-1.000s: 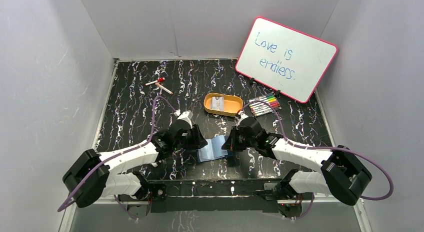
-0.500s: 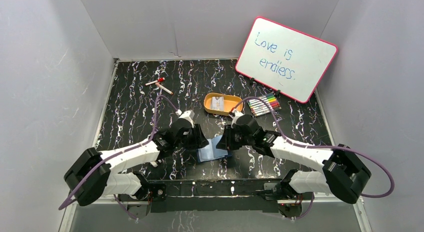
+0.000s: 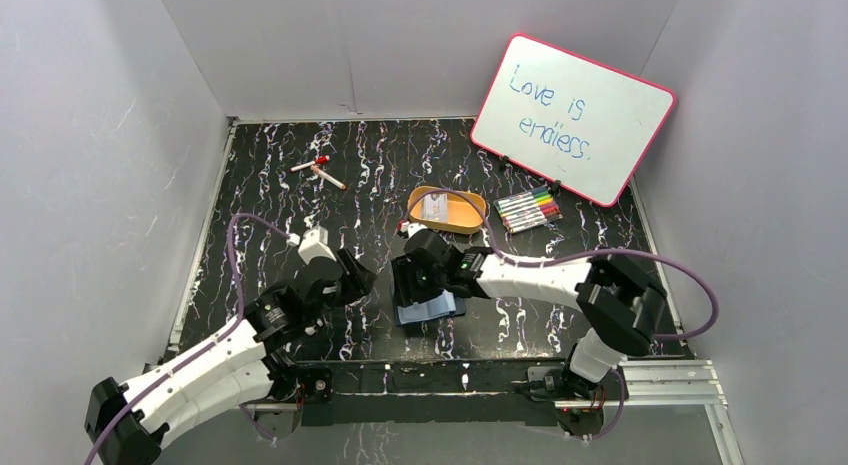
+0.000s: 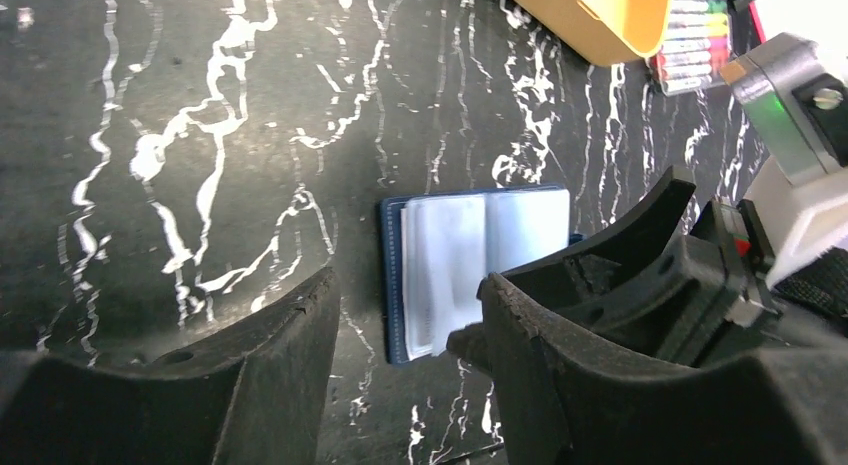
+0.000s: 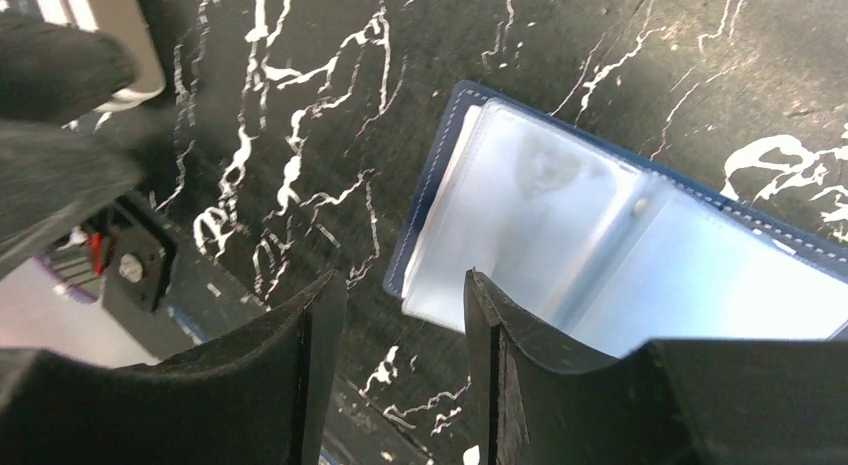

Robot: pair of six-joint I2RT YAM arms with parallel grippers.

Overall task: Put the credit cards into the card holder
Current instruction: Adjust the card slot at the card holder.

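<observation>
The card holder lies open on the black marbled table, navy edge and clear sleeves up, also in the left wrist view and the right wrist view. Its left sleeve looks pale with a faint dark mark; whether that is a card I cannot tell. Credit cards lie in the orange tray. My right gripper hangs open just over the holder's left edge, nothing between its fingers. My left gripper is open, off to the holder's left and apart from it.
A set of coloured markers lies right of the tray, and a pink-framed whiteboard leans at the back right. A red-capped marker lies at the back left. White walls close in the table on three sides.
The right gripper has opened and slid left over the card holder. The left arm has drawn back to the left and away from the holder, its jaws a little wider.
</observation>
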